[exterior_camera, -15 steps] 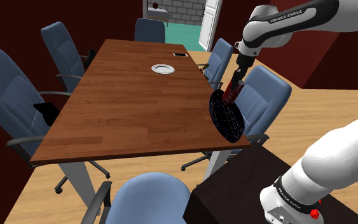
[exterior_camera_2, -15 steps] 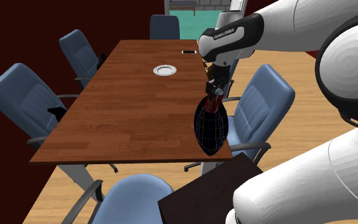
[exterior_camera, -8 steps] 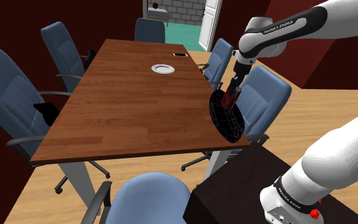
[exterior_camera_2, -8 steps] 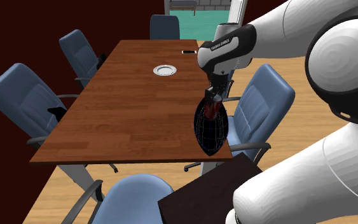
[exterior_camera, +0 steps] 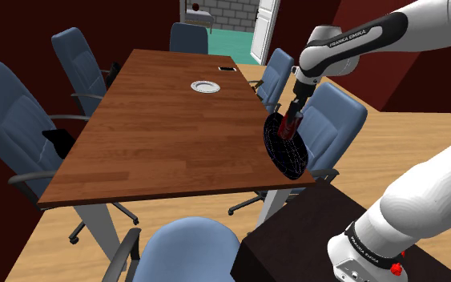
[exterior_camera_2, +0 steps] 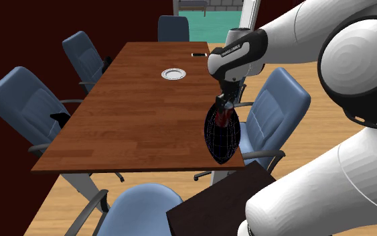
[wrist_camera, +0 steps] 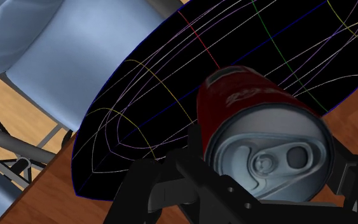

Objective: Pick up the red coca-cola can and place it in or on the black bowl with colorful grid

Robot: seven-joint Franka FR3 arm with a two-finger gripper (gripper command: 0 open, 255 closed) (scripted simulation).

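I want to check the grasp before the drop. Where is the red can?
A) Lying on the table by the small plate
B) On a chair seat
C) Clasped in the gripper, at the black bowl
C: the gripper clasps the red can from both sides, close against the black bowl.

tool (exterior_camera: pixel 290 122) lowered since a second ago, red can (wrist_camera: pixel 254 108) closer to black bowl (exterior_camera: pixel 283 158)

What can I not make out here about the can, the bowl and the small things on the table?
1. Wrist view: the red can hides its own far end, so whether it touches the black bowl is unclear.
2. Shoulder view: the pincer and the can are too small to tell apart.
3. Shoulder view: the dark item at the table's far end is too small to name.
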